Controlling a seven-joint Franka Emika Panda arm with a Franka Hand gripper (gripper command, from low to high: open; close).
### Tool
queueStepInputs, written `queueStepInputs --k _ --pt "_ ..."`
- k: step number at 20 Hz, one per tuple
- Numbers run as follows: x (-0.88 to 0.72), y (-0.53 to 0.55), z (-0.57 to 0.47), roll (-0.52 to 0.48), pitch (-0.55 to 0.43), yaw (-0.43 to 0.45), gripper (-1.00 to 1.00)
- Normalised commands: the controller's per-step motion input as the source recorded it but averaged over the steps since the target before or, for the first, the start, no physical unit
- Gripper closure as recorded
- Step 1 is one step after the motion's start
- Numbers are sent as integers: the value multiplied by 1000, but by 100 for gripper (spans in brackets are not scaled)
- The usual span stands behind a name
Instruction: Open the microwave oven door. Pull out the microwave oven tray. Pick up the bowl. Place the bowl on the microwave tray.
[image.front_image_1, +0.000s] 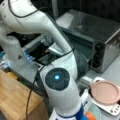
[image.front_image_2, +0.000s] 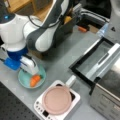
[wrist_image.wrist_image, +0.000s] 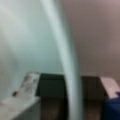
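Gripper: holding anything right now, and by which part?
The gripper is at the bowl, its jaws set either side of the rim, one inside, one outside. They clamp it.

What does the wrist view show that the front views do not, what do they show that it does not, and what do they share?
Only the wrist view: close up, the rim of the bowl runs between the two fingers of the gripper. Only the front views: the microwave oven, the microwave oven door folded down open, and the pink pan on the white appliance. Shared: the gripper down at the bowl.
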Motion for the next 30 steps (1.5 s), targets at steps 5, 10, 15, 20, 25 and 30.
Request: queueStepInputs --k 5,10,15,20,25,30 --pt "-382 464 57 178 -61 -114 100" --pt "-498 492 228 150 -25 -187 100" --pt "-603 530 252 103 -63 -164 100" --pt "-571 408 0 95 -147 -133 100" --pt "-677 186 -94 70 -146 -257 100" --pt "-783 141 -47 32 -133 -374 100"
